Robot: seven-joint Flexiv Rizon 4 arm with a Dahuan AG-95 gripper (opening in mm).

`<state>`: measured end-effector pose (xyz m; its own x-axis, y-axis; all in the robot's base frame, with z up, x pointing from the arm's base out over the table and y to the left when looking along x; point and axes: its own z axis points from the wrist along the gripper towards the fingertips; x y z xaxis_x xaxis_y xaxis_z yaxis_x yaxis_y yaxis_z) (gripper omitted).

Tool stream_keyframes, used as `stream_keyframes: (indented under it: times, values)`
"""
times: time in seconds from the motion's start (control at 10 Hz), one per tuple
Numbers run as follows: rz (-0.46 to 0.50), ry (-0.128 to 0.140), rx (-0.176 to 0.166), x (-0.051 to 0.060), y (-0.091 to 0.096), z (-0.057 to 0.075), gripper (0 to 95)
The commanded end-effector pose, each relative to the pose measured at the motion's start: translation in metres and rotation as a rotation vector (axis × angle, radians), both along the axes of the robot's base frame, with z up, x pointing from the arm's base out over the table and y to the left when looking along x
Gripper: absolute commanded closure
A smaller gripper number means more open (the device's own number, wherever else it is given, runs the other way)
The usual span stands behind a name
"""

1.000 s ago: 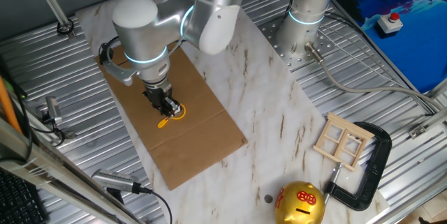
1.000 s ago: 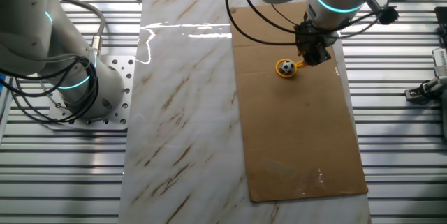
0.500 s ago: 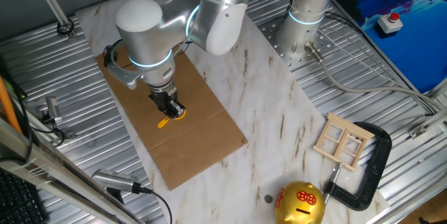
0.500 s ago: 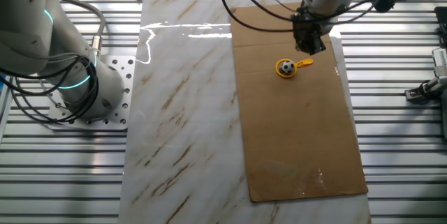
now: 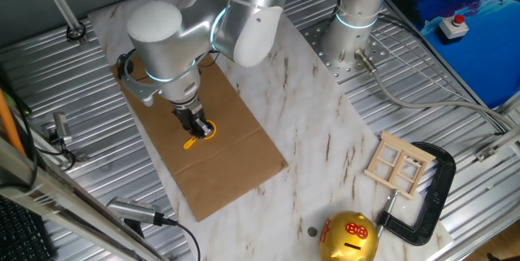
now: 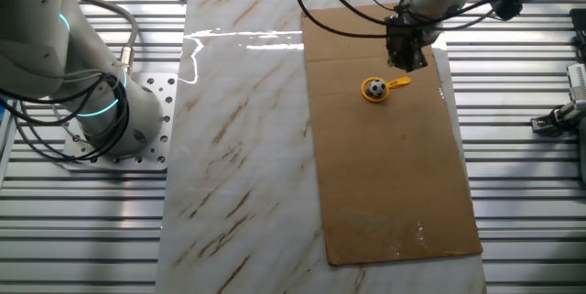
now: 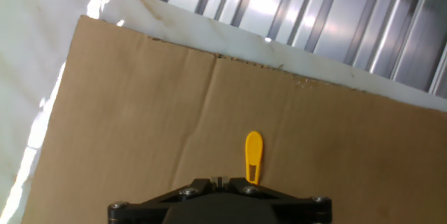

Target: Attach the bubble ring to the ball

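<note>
The yellow-orange bubble ring (image 6: pixel 399 82) lies flat on the brown cardboard (image 6: pixel 385 175), and its hoop encircles the small black-and-white ball (image 6: pixel 374 87). In one fixed view only the ring's handle (image 5: pixel 189 142) and part of the hoop show beside the fingers; the ball is hidden there. In the hand view the handle (image 7: pixel 253 155) points away from the fingers, and the hoop and ball are hidden below. My gripper (image 6: pixel 406 60) hangs just above the handle end, its jaws together and holding nothing. It also shows in the one fixed view (image 5: pixel 197 126) and in the hand view (image 7: pixel 218 181).
A second arm's base (image 6: pixel 92 83) stands on the metal table beside the marble slab. A gold piggy bank (image 5: pixel 349 237), a wooden window frame (image 5: pixel 400 163) and a black clamp (image 5: pixel 435 188) sit at the slab's far end, away from the cardboard (image 5: pixel 219 163).
My gripper has lifted off the ring's handle and drawn back a little. The ring and ball have stayed in place on the cardboard.
</note>
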<state>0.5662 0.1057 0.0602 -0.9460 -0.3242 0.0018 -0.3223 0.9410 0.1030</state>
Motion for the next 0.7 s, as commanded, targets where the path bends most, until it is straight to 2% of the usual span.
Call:
stream_keyframes:
  times: [0.1, 0.3, 0.5, 0.7]
  values:
    - [0.076, -0.003, 0.01, 0.001, -0.033, -0.001, 95.0]
    - [0.13, -0.005, 0.013, 0.007, -0.072, -0.002, 95.0]
    - [0.194, -0.002, 0.016, 0.016, -0.099, -0.005, 95.0]
    - [0.232, -0.003, 0.013, 0.022, -0.124, -0.014, 95.0]
